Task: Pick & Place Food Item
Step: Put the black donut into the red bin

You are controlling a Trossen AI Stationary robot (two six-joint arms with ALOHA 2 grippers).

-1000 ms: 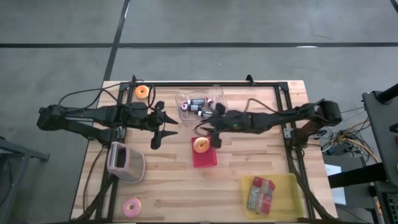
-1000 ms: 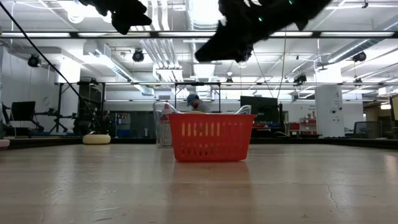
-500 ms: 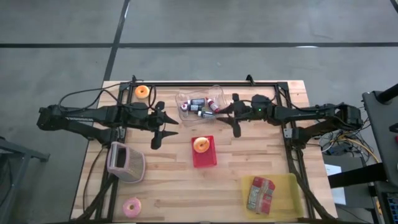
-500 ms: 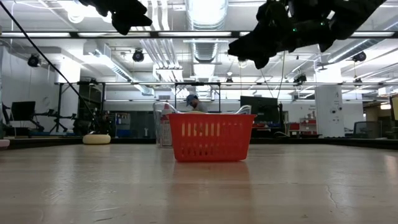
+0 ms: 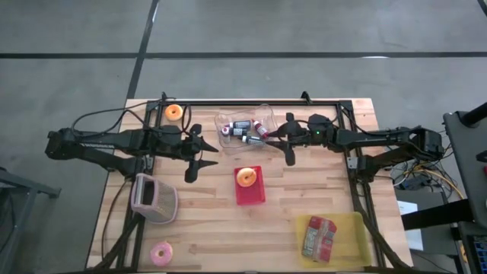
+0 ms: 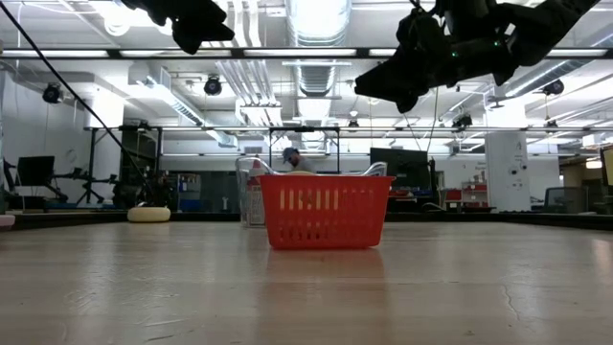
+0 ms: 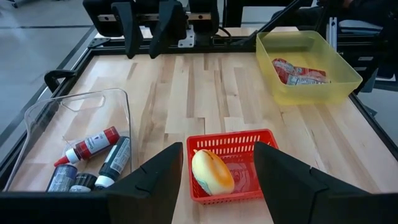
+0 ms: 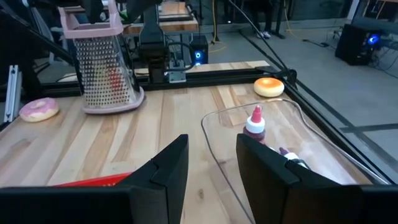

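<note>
A red basket point(image 5: 249, 186) stands mid-table on its base, with a round yellow-orange food item point(image 5: 246, 177) lying inside it; both show in the left wrist view point(image 7: 231, 163), the item point(image 7: 211, 172). My left gripper point(image 5: 199, 158) hovers open and empty left of the basket. My right gripper point(image 5: 288, 141) hovers open and empty, right of and beyond the basket, beside a clear container point(image 5: 245, 125) of bottles. In the low view both grippers, left point(image 6: 192, 27) and right point(image 6: 397, 88), are well above the basket point(image 6: 326, 211).
An orange donut point(image 5: 174, 112) lies at the far left and a pink donut point(image 5: 160, 253) at the near left. A pink grater-like basket point(image 5: 154, 198) stands left. A yellow tray point(image 5: 358, 228) with a packet point(image 5: 319, 237) sits near right. Bare wood lies between basket and tray.
My right gripper has drawn back from just above the red basket toward the table's right and far edges, then nearly stopped. The food item has stayed in the basket. My left arm has kept still.
</note>
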